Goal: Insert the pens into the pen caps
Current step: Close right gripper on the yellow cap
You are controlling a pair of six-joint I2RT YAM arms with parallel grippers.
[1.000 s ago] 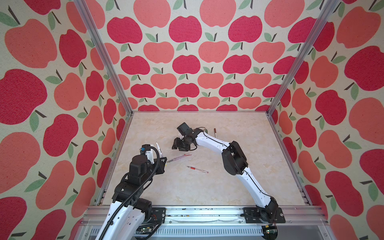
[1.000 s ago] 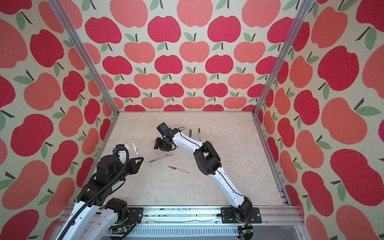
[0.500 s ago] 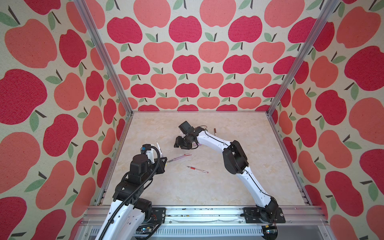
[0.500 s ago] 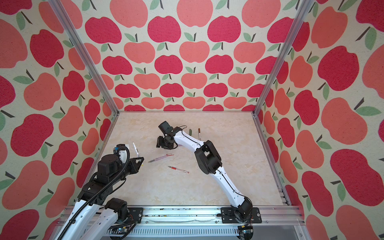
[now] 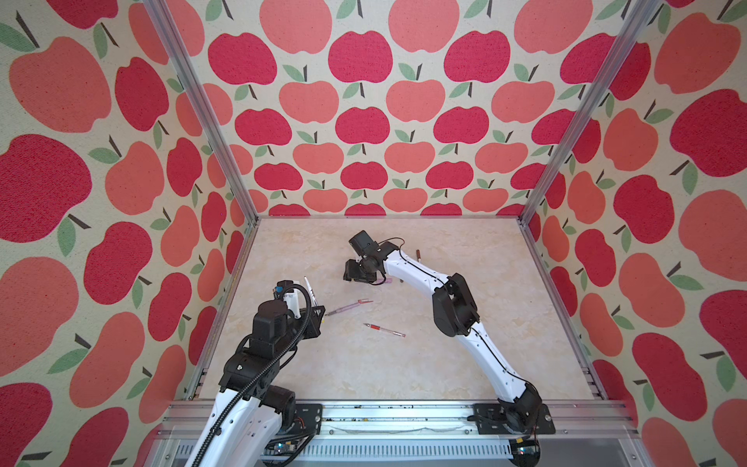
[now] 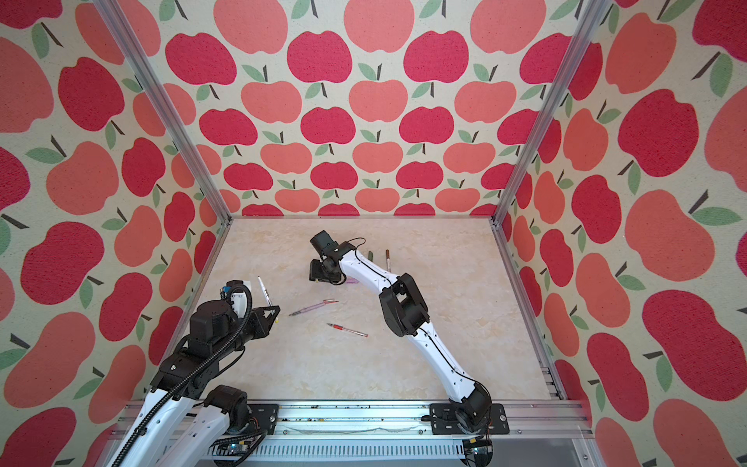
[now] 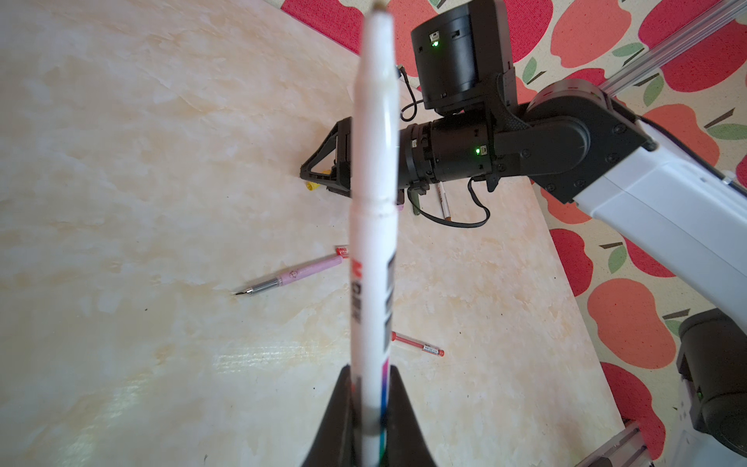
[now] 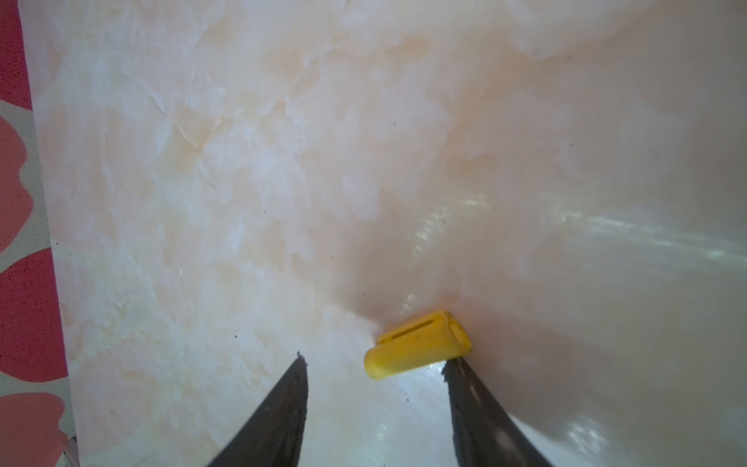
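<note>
My left gripper (image 7: 370, 378) is shut on a white pen (image 7: 374, 242), which stands up out of the jaws; in both top views that white pen (image 5: 308, 288) (image 6: 264, 292) rises above the left gripper (image 5: 318, 317). Low over the table, my right gripper (image 8: 374, 364) is open. The yellow pen cap (image 8: 416, 345) lies on its side just ahead of one fingertip (image 8: 454, 370), not between the jaws. Seen from the left wrist, the yellow cap (image 7: 312, 186) sits at the right gripper's tip. A pink pen (image 5: 347, 306) and a red pen (image 5: 384, 330) lie mid-table.
A small red cap (image 7: 342, 251) lies at the pink pen's blunt end. A white-and-brown pen (image 6: 388, 258) and a dark green pen (image 6: 370, 255) lie behind the right arm, and a lilac cap (image 6: 351, 281) under it. Apple-patterned walls close three sides.
The right gripper has edged slightly to the right near the yellow cap. The left arm and its white pen have stayed still.
</note>
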